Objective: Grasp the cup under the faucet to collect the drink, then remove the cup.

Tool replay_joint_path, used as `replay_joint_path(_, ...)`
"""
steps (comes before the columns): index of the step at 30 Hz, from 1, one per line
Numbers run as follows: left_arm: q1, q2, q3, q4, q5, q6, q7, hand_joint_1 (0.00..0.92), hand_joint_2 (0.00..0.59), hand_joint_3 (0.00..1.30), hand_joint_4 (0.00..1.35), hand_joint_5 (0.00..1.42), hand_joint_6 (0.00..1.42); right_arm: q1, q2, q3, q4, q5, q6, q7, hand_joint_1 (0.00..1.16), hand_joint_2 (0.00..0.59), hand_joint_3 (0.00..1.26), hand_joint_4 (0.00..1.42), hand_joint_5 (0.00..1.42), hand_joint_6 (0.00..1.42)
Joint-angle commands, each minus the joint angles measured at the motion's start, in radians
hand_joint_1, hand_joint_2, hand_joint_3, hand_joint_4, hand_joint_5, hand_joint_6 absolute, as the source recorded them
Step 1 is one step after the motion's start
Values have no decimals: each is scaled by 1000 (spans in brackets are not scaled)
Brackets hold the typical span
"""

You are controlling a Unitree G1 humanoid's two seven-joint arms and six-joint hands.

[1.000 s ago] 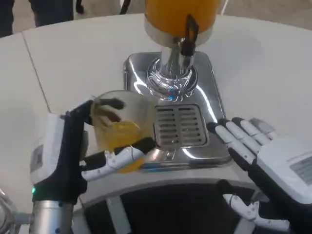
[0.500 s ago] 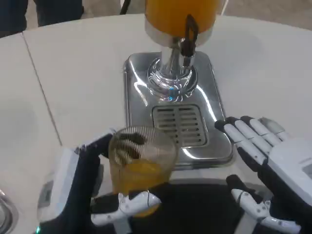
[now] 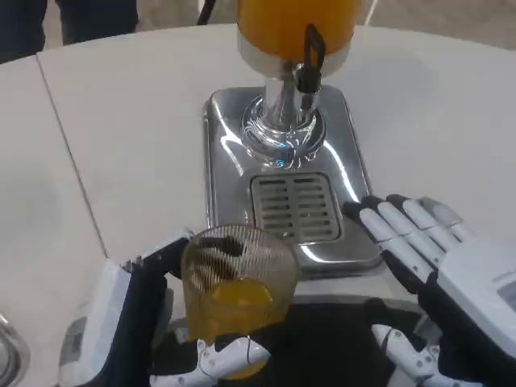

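A clear cup with orange drink in its bottom is held by my left hand near the table's front edge, in front of the drip tray. The hand's fingers wrap around its lower part. The dispenser's black faucet hangs below the orange tank, above the chrome base and the slotted drip grate. No cup stands on the grate. My right hand hovers open to the right of the grate, fingers spread and pointing toward it.
The chrome drip tray sits mid-table on the white table. A seam runs down the table on the left. A dark gap lies at the table's front edge between my hands.
My left hand has carried the cup toward me and a little right. The right hand shifted only slightly.
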Motion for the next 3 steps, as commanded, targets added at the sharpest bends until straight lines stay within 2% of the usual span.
replay_joint_path(1, 9, -22, -2, -39, 12, -19, 5, 660, 27, 1112, 1059, 1373, 1424, 15, 4, -9, 7, -10, -7, -9, 78, 566, 0, 0, 0, 0)
replay_joint_path(3, 6, -30, 5, -40, 9, -9, 4, 660, 27, 1114, 1059, 1373, 1424, 13, 7, -9, 7, -9, -6, -12, 80, 566, 0, 0, 0, 0)
